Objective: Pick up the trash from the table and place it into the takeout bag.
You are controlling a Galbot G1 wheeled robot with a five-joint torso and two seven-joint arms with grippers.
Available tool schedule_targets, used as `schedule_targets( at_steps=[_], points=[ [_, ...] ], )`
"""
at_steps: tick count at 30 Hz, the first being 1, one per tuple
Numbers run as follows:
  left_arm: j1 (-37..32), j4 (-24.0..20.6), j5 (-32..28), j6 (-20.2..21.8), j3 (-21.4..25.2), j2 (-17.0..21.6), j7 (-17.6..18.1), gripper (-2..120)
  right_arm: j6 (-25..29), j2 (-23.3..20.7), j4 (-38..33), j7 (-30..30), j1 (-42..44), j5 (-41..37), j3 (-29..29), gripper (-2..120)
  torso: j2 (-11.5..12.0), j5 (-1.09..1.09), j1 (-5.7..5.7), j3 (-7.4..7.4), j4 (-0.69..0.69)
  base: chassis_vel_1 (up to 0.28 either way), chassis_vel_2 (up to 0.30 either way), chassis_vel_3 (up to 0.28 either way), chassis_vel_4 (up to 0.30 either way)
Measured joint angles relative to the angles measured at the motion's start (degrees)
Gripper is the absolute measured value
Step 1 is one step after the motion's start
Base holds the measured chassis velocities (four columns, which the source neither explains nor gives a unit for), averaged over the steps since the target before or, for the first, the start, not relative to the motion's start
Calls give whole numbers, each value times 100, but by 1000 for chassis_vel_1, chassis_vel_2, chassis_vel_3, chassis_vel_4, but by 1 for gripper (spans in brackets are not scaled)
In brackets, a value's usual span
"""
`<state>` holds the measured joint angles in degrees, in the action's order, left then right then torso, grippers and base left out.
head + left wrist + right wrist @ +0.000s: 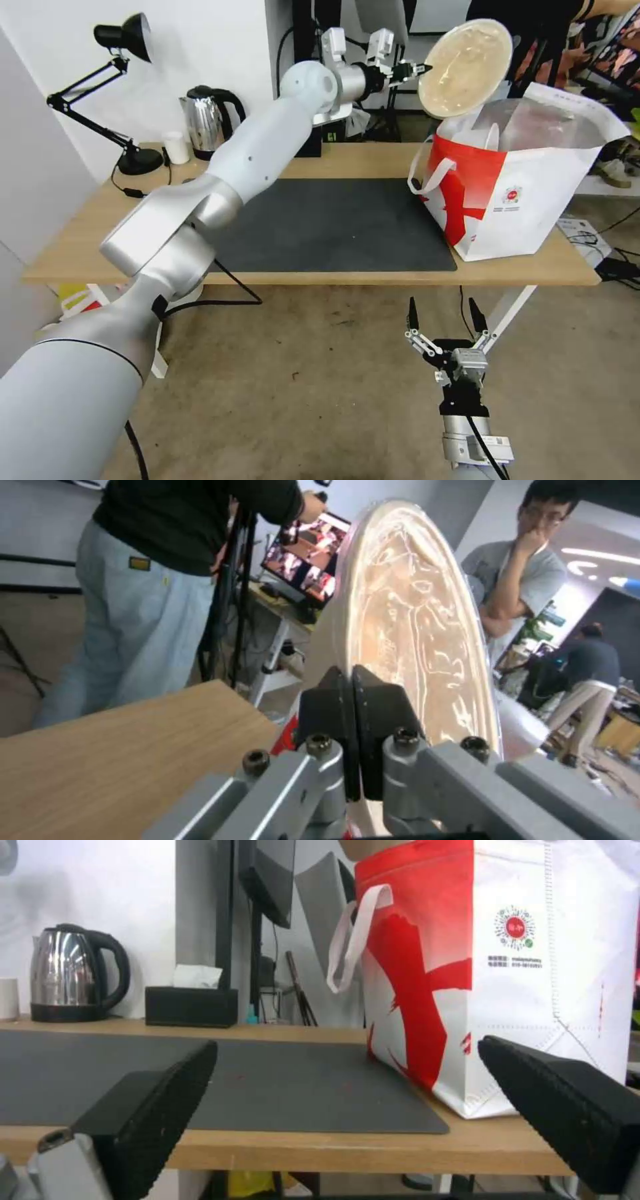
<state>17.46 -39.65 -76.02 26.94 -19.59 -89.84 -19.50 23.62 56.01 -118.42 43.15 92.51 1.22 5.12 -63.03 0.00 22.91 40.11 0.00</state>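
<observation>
the beige lidded round bowl (465, 67) is hanging on edge, lid facing the camera, just above the takeout bag's (533, 200) open mouth at its 11 o'clock corner. the white-and-red bag is standing upright at the table's (80, 247) 3 o'clock end.

The bowl (465, 67) is beige with a pale, glossy lid. The bag (513, 193) is white with a broad red panel, a small round red logo, white loop handles and silver lining. The table (80, 247) is light wood and carries a dark grey mat (333, 227). The kettle (207, 120) is shiny steel with a black handle. The lamp (123, 40) is black.
</observation>
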Motion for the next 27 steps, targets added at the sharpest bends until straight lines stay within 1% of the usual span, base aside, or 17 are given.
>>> schedule_targets(
  at_steps=[2, 6, 8, 15, 19, 22, 27],
  points=[
    [30, 170, 79, -58, -1, -90, -58, 0, 0, 0, 0, 0, 0, 0, 0, 100, 0, 0, 0, 0, 0, 0, 0, 0, 0],
    [48, 227, 106, -105, 0, -146, -91, 0, 0, 0, 0, 0, 0, 0, 0, 100, 0, 0, 0, 0, -1, 0, 0, 0, 0],
    [63, 250, 112, -179, -81, -157, -82, 0, 0, 0, 0, 0, 0, 0, 0, 100, 0, 0, 0, 0, 0, 0, 0, 0, 0],
    [101, 300, 134, -223, -215, -154, 130, 0, 0, 0, 0, 0, 0, 0, 0, 100, 0, 0, 0, 0, 0, 0, 0, 0, 0],
    [104, 307, 181, -212, -226, -149, 184, 0, 0, -1, 0, 0, 0, 0, 0, 100, 0, 0, 0, 0, 1, 0, 0, 0, 0],
    [70, 304, 367, -147, -302, -147, 314, 0, 0, 0, 0, 0, 0, 0, 0, 100, 0, 0, 0, 0, 0, 0, 0, 0, 0],
    [9, 295, 422, -143, -317, -146, 321, 0, 0, 0, 0, 0, 0, 0, 0, 100, 0, 0, 1, 0, 0, 0, 0, 0, 0]
  ],
)
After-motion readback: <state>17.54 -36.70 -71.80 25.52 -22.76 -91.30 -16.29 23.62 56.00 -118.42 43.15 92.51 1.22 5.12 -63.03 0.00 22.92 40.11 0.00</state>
